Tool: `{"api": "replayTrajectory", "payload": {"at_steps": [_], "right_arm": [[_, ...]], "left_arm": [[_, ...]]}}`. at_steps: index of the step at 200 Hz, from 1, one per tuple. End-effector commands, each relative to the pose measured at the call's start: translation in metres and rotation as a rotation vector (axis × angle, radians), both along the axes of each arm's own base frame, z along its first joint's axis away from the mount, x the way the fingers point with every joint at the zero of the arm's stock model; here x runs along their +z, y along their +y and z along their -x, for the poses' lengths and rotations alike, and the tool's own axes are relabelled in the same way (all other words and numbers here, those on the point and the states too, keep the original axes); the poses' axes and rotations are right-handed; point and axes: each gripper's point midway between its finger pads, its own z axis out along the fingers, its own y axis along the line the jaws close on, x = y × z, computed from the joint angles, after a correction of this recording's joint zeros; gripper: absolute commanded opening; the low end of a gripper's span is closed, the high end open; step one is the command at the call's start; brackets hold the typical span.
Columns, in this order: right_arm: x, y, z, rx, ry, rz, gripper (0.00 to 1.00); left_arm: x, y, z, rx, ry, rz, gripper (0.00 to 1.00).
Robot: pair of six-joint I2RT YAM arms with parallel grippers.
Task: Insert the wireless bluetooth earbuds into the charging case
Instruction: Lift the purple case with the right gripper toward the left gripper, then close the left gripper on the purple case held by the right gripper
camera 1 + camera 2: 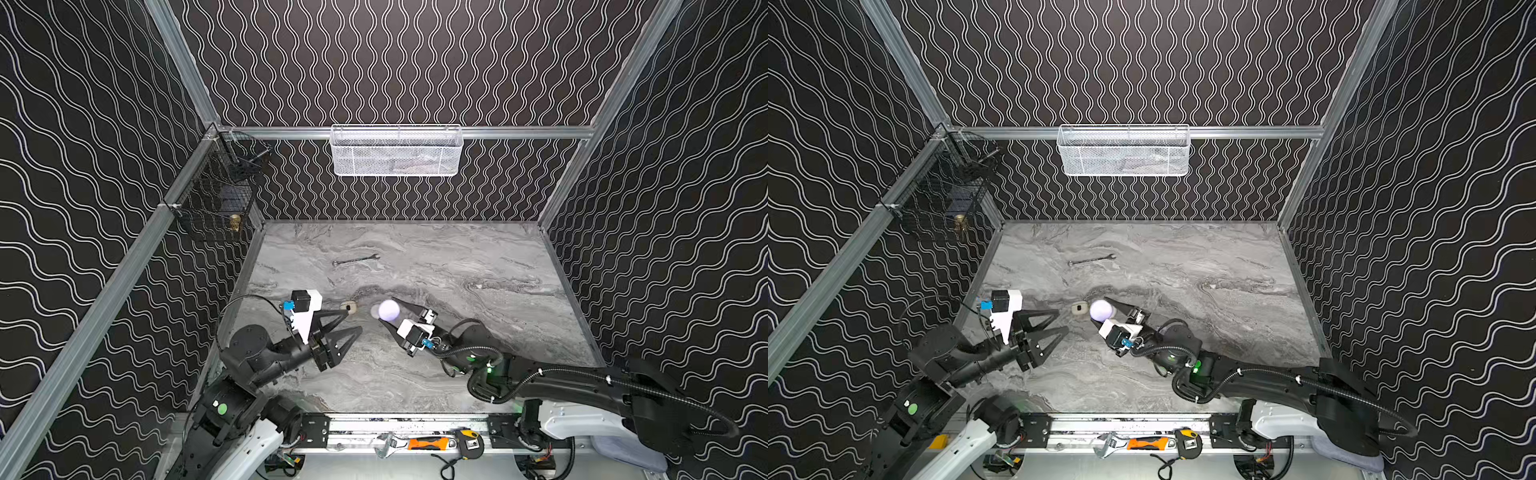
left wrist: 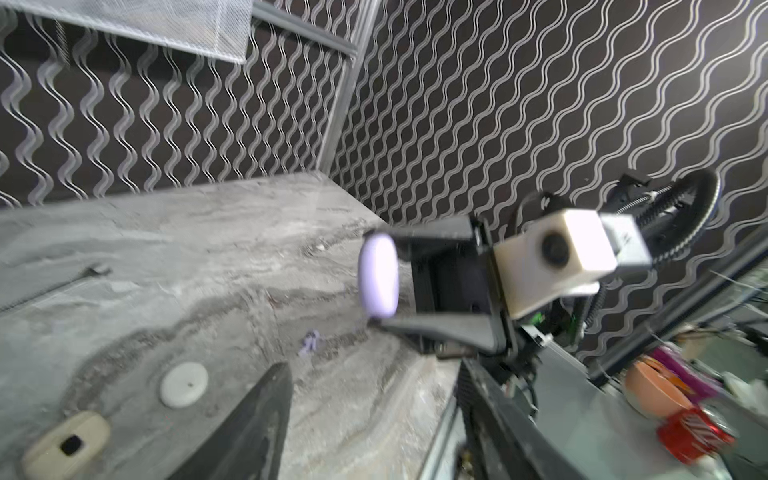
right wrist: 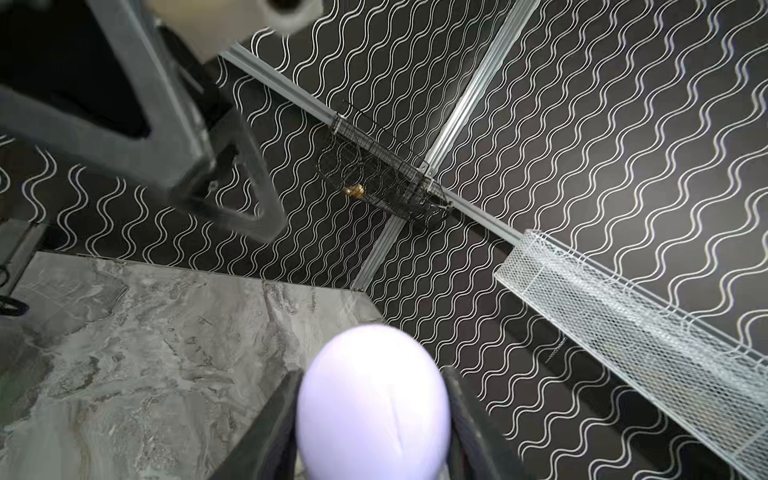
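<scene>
- Left wrist view, main entry: lavender earbuds [image 2: 309, 341] are lying on the marble table [image 2: 124, 257] as one small, blurred lilac shape. Their count and stem direction are not resolving, so no long axis is being entered.
- Location: from the cream charging case [image 2: 66, 444], the earbuds are lying beyond the white round case [image 2: 184, 384], on the side towards the right gripper [image 2: 388, 282] and roughly beneath it. In both top views they are not showing.
- Lavender charging case [image 1: 388, 310]: it is hanging clear of the table, just beside the cream charging case. The right gripper is pinching it across the rim, one finger on each side. It is appearing round from above and edge-on in the left wrist view. The lid is appearing shut, with a seam showing in the right wrist view.
- Left gripper [image 1: 354, 320]: its jaws are standing apart with nothing between them. One fingertip is showing just beside the cream charging case, but is high above it.
- Nearer arm, as a judgement: the right gripper is sitting closest above the earbuds but is occupied. The free left gripper is pointing towards them from the cream charging case's side.
- Poses: the left arm is held high and nearly level, with its fingers side by side. The right arm is stretching in from the opposite side, its wrist aiming back at the cream charging case.
</scene>
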Motion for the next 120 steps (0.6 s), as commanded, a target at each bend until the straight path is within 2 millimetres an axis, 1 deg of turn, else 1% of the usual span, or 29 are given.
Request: {"api": "replayTrajectory", "payload": {"at_steps": [1,20,33,52,84,120], "right_arm": [[0.02,-0.002,0.014,0.047,-0.069,-0.001,0.31],[0.026,0.0,0.027,0.104,-0.077,0.004,0.31],[0.025,0.003,0.032,0.123,-0.075,0.018,0.31],[0.021,0.008,0.034,0.123,-0.087,0.036,0.3],[0.019,0.013,0.031,0.093,-0.107,0.052,0.29],[0.021,0.019,0.035,0.103,-0.118,0.065,0.29]], "left_arm": [[0.0,-0.009,0.014,-0.096,0.02,0.048,0.66],[0.004,-0.011,0.017,-0.124,-0.002,0.072,0.66],[0.006,-0.012,0.018,-0.132,-0.004,0.074,0.65],[0.01,-0.013,0.021,-0.148,-0.009,0.088,0.65],[0.018,-0.01,0.027,-0.146,-0.026,0.1,0.63],[0.016,-0.011,0.024,-0.148,-0.014,0.099,0.6]]}}
